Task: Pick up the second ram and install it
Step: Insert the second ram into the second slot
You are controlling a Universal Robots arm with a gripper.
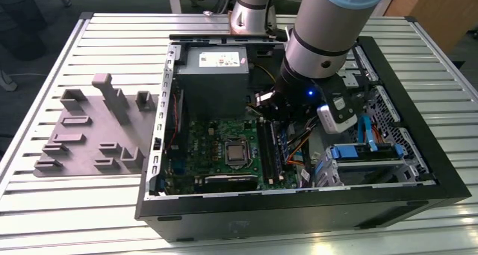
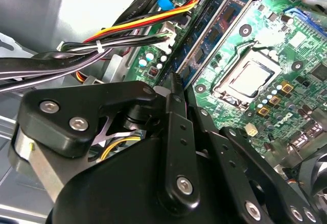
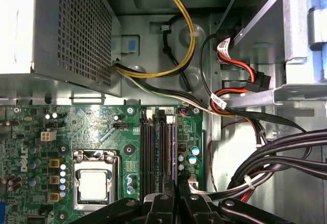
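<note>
The second ram (image 3: 173, 152) is inside the computer case (image 1: 299, 216). It stands on its thin edge in the row of long black slots (image 3: 145, 152) on the green board (image 3: 102, 127), on the side nearest the black cables (image 3: 286, 152). In the first wrist view, one end of the stick runs right up to the tips of the hand (image 3: 176, 193). The hand's two fingers are narrow and close together, and they look pinched on that end of the stick, though the touching spot is hard to see. In the exterior view the arm reaches down into the open case, and the case sits on the ribbed worktop (image 1: 112, 210). The grey tray (image 1: 89, 137) lies beside the case, well apart from the hand. I think the picking up is done and the putting in is the step now. The stick must sit straight in its slot and get a steady push down.
</note>
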